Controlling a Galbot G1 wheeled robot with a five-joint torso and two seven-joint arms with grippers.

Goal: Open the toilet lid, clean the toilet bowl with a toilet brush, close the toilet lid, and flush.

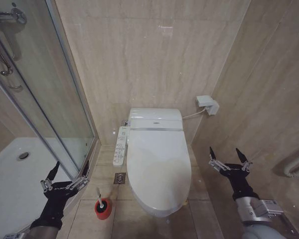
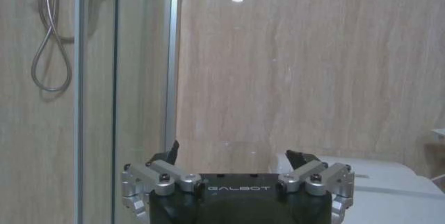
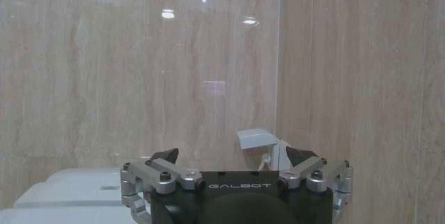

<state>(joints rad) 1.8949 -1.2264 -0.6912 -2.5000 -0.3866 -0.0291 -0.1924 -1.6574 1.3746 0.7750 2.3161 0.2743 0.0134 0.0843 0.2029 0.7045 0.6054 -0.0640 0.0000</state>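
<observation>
The toilet lid is down, glossy white, covering the toilet bowl, whose control panel runs along its left side. On the floor left of the bowl's front stands the toilet brush, white handle upright in its red holder. My left gripper is open, hovering left of the brush, near the shower door. Right of the lid, my right gripper is open and empty. In the left wrist view the left gripper faces the wall; in the right wrist view the right gripper faces the wall too.
A glass shower door and white shower tray stand on the left. Tiled walls close in behind and on the right. A white wall box hangs right of the tank. A floor drain lies left of the bowl.
</observation>
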